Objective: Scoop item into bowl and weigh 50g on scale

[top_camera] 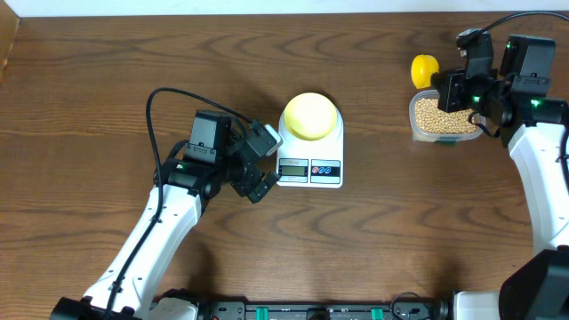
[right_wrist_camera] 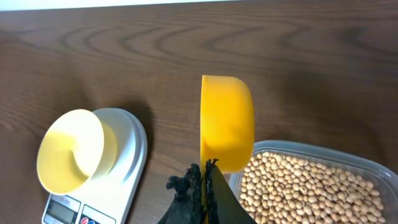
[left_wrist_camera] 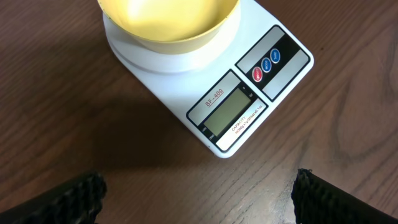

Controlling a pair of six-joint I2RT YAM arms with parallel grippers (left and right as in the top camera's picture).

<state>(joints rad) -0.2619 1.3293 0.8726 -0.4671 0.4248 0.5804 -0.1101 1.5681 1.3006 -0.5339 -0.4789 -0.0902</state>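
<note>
Two hands, one loaded.

Right hand (right_wrist_camera: 205, 182): is clamping tight on the yellow scoop (right_wrist_camera: 227, 124). The scoop is hanging just past the far left corner of the clear container (right_wrist_camera: 379, 167), near the far right corner of the counter (top_camera: 107, 53). Its inside is facing away, so any load is not showing.

Beans (right_wrist_camera: 305, 186): are filling the container in a deep layer; none are lying in the bowl.

Left hand (top_camera: 264, 165): is gaping wide and holding nothing, hovering just beside the front left corner of the scale (top_camera: 308, 169).

Scale: is sitting mid-counter toward the far edge, its display (left_wrist_camera: 227, 115) showing nothing legible.

Bowl (top_camera: 311, 116): pale yellow, is resting empty on the scale.

Step judged: first scoop pending.

Risks:
- The bowl is standing well apart from the container, so a tilted scoop would be shedding round beans that roll across the counter.
- A heaped pour would be overshooting the target weight.
- The left hand, sitting so close, could be nudging the scale and skewing the reading.
</note>
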